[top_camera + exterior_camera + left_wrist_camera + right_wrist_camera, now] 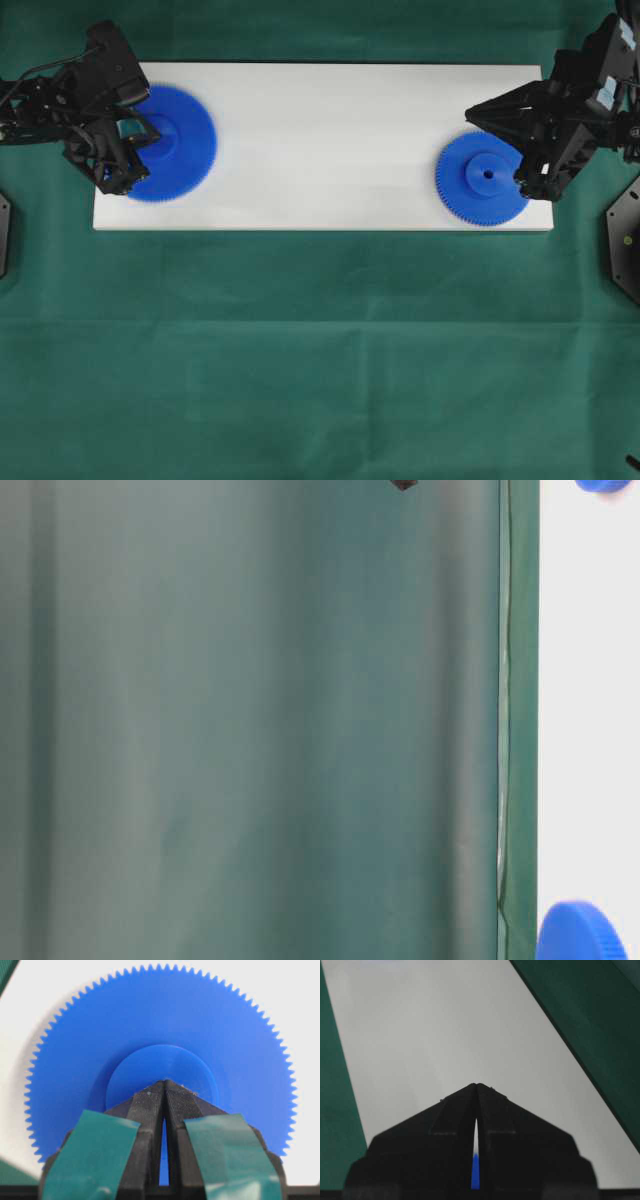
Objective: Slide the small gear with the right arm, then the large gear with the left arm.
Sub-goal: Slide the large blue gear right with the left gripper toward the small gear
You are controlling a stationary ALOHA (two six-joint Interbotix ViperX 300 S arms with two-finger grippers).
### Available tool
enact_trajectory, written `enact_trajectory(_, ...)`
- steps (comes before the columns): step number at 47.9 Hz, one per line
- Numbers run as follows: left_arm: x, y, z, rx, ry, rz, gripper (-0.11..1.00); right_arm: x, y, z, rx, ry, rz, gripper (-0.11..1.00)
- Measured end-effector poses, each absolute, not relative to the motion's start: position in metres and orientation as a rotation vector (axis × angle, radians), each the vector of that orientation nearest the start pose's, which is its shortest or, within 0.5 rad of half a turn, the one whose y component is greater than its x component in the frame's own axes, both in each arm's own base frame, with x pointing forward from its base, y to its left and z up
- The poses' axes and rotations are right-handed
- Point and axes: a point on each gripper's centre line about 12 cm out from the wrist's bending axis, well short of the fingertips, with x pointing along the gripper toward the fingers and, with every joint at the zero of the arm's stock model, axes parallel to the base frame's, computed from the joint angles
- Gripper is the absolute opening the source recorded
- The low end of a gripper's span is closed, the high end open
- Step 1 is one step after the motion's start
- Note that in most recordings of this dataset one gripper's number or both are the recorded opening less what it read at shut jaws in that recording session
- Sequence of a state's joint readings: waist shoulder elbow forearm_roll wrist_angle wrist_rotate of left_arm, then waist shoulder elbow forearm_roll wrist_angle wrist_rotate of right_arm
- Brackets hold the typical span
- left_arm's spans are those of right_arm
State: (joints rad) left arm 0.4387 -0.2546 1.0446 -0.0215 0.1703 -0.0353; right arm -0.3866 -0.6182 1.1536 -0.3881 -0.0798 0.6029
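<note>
The black left robot arm (pixel 60 95) reaches in from the far left edge of the overhead view, its teal-taped two-finger left hand (pixel 164 1085) angled down onto the large blue plastic toothed gear (pixel 172 143). In the left wrist view the fingers are pressed together, tips meeting at a point that rests on the gear's raised round hub (pixel 162 1067), pinching nothing; only a thin slit of blue shows between them lower down. The large gear lies flat directly beneath and ahead of that hand, near the left end of the white rectangular board (pixel 320 140), its teeth close to the board's left edge.

Ahead of the left hand, the board runs bare and open across to the other gear. The board sits on a green cloth-covered table (pixel 320 350).

The small blue plastic toothed gear (pixel 482 178) with a centre hole lies flat near the board's right end, its lower teeth close to the board's near edge. The black right robot arm (pixel 590 90) comes in from the right edge, and its pointed black right hand (pixel 476 1085) hangs over the gear's right rim. The right wrist view shows its fingers closed tip to tip, a sliver of blue behind the slit, open white board stretching ahead of the tips.

No writing can be read anywhere.
</note>
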Motion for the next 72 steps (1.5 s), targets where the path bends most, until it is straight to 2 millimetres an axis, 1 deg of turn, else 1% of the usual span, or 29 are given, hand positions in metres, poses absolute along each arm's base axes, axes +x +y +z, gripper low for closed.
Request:
enact_trajectory(15, 0.237, 0.11, 0.119, -0.274, 0.98, 0.425, 0.0, 0.222, -0.086, 0.2, 0.307, 0.415, -0.397, 0.51)
enact_trajectory(32, 0.236, 0.11, 0.121, -0.285, 1.031, 0.42, 0.0, 0.222, -0.086, 0.2, 0.307, 0.415, -0.397, 0.51)
enact_trajectory(39, 0.239, 0.111, 0.122, -0.289, 1.034, 0.422, 0.0, 0.222, -0.086, 0.2, 0.307, 0.416, -0.398, 0.51)
enact_trajectory(44, 0.248, 0.111, 0.121, -0.278, 1.025, 0.408, 0.0, 0.223, -0.086, 0.2, 0.307, 0.415, -0.396, 0.51)
enact_trajectory(50, 0.272, 0.107, 0.121, -0.246, 1.004, 0.368, 0.0, 0.222, -0.086, 0.2, 0.307, 0.415, -0.397, 0.5)
enact_trajectory(56, 0.307, 0.102, 0.119, -0.213, 0.989, 0.319, 0.0, 0.222, -0.086, 0.201, 0.306, 0.414, -0.396, 0.5)
enact_trajectory(63, 0.358, 0.099, 0.119, -0.179, 0.963, 0.269, 0.0, 0.223, -0.086, 0.2, 0.307, 0.415, -0.396, 0.51)
enact_trajectory(72, 0.434, 0.096, 0.116, -0.134, 0.916, 0.215, 0.0, 0.222, -0.085, 0.2, 0.308, 0.403, -0.387, 0.51)
